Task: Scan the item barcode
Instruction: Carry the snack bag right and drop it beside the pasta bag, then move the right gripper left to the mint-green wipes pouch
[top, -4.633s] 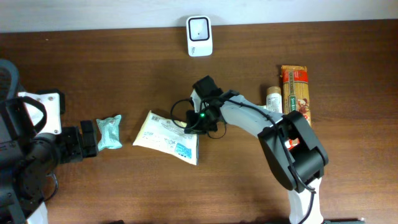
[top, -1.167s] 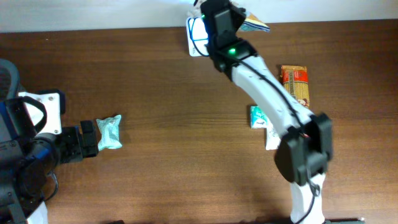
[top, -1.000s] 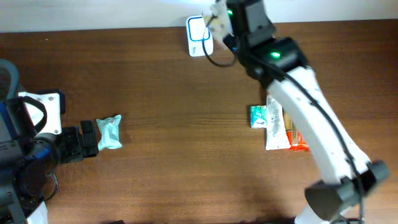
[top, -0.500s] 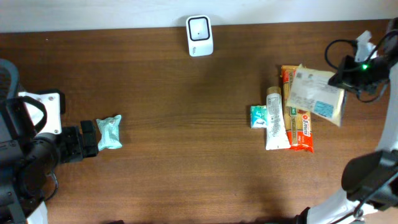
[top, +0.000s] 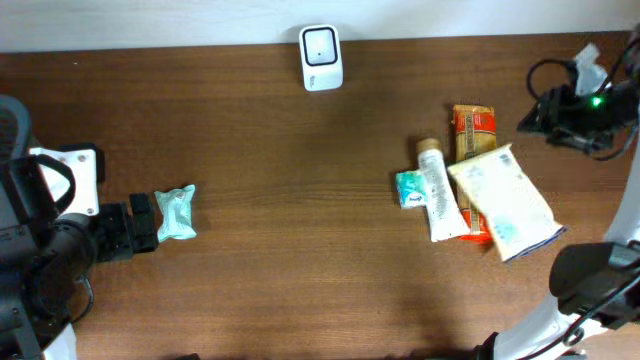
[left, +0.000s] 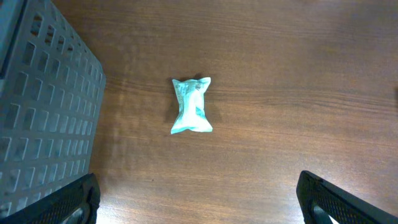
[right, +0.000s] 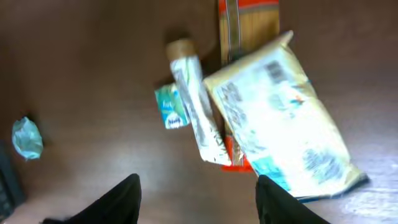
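The big pale bag lies flat at the right of the overhead view, resting across the lower end of the orange pasta packet. A white tube and a little teal box are just left of it, and the scanner is well apart at top centre. The right gripper hangs over that pile with its jaws spread and nothing between them; its view's blurry, but there might be a barcode patch facing up near the bag's top end. The left gripper, at the left edge, is wide open and empty too, above a crumpled teal packet beside a grey crate.
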